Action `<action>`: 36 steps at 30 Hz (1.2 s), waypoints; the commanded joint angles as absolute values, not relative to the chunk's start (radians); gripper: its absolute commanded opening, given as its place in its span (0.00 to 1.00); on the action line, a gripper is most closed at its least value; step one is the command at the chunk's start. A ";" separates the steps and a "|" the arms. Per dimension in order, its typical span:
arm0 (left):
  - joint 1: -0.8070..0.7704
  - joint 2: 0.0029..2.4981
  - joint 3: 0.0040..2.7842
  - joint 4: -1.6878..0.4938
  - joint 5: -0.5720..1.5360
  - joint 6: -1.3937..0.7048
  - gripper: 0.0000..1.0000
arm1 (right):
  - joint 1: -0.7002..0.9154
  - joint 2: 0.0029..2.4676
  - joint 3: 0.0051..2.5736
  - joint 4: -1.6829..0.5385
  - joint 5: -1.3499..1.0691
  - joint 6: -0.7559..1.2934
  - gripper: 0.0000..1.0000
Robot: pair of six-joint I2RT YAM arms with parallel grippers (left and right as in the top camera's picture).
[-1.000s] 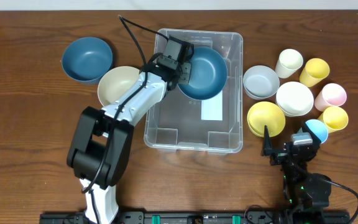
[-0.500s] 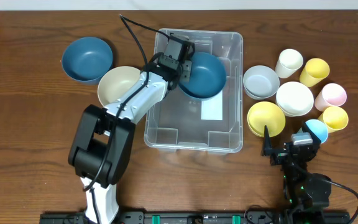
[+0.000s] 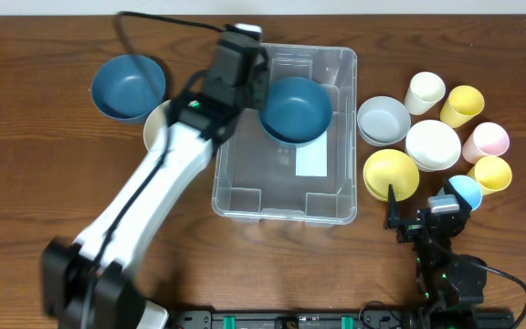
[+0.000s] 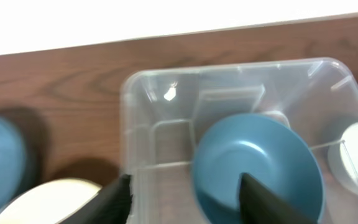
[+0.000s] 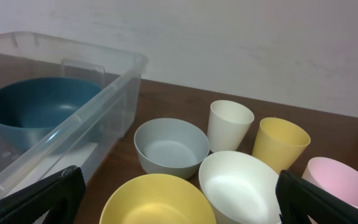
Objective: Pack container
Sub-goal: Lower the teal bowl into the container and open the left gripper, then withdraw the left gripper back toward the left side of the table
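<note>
Container (image 3: 245,178) mid-desk, nearer the far edge — blue bowl (image 3: 295,110) in its far end. Prob. light, stiff, slick plastic (thin walls); grip at the rim. Left gripper (image 4: 185,202) above it, jaws apart, empty; right gripper (image 5: 179,202) near front-right corner, spread wide, empty.

My overhead camera looks straight down on the whole counter (image 3: 44,164). The left wrist view hangs close above the container (image 4: 129,93), tilted down toward its far end. The right wrist view sits low, facing across the counter, with the container at frame left. All three catch the blue bowl (image 5: 36,106).
</note>
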State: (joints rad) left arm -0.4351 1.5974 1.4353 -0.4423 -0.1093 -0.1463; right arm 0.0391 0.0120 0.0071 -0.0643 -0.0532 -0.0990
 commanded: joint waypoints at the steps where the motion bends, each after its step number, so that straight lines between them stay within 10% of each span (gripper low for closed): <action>1: -0.378 1.502 1.459 -0.510 -0.155 -0.143 0.68 | 0.029 0.007 0.006 -0.069 -0.060 -0.110 0.99; 8: -0.173 1.330 1.459 -0.694 -0.155 -0.193 0.98 | 0.029 0.007 0.006 -0.069 -0.060 -0.110 0.99; 19: 0.100 1.274 1.459 -0.859 -0.155 -0.192 0.98 | 0.029 0.007 0.006 -0.069 -0.060 -0.110 0.99; 36: 0.116 1.274 1.459 -0.896 -0.154 -0.192 0.98 | 0.029 0.007 0.006 -0.069 -0.060 -0.110 0.99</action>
